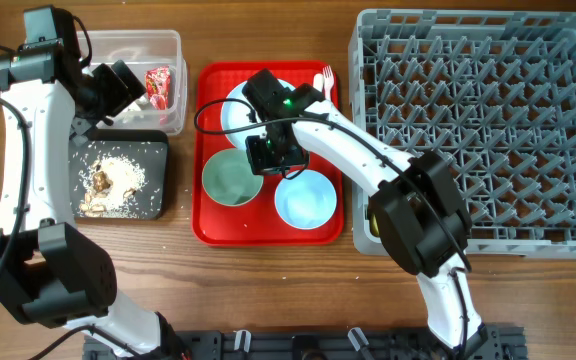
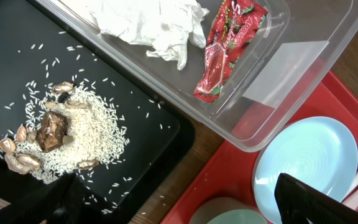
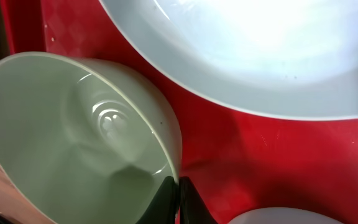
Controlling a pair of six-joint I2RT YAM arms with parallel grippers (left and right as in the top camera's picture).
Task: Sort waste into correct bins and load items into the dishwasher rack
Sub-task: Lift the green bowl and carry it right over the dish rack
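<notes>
1. Left gripper (image 1: 120, 88) over the near edge of the clear tub (image 2: 303, 56), close to the black tray (image 2: 148, 118). Jaws spread as wide as they go, nothing between them.
2. Inside the tub: crumpled white napkin (image 2: 154, 22) and red printed wrapper (image 2: 229, 43), lying side by side on the tub floor.
3. On the black tray, just beside the tub: a heap of white rice (image 2: 98, 134) with brownish food scraps (image 2: 51, 127) at its edge and loose grains scattered around.
4. Right gripper (image 3: 179, 198) down over the red tray (image 1: 213, 222), jaws closed to a thin pinch on the rim of the greenish bowl (image 3: 73, 137), with one finger inside the rim and one outside.
5. Light blue plate (image 1: 233, 108) at the far end of the red tray, just beside the greenish bowl and partly hidden under the right arm.
6. Light blue bowl (image 1: 303, 198) upright on the near right part of the red tray, next to the greenish bowl.
7. White fork (image 1: 326, 78) at the far right corner of the red tray, beside the plate.
8. Grey dishwasher rack (image 1: 488, 130) right of the red tray, edge to edge with it. Lattice base and upright pegs in plain view from overhead.
</notes>
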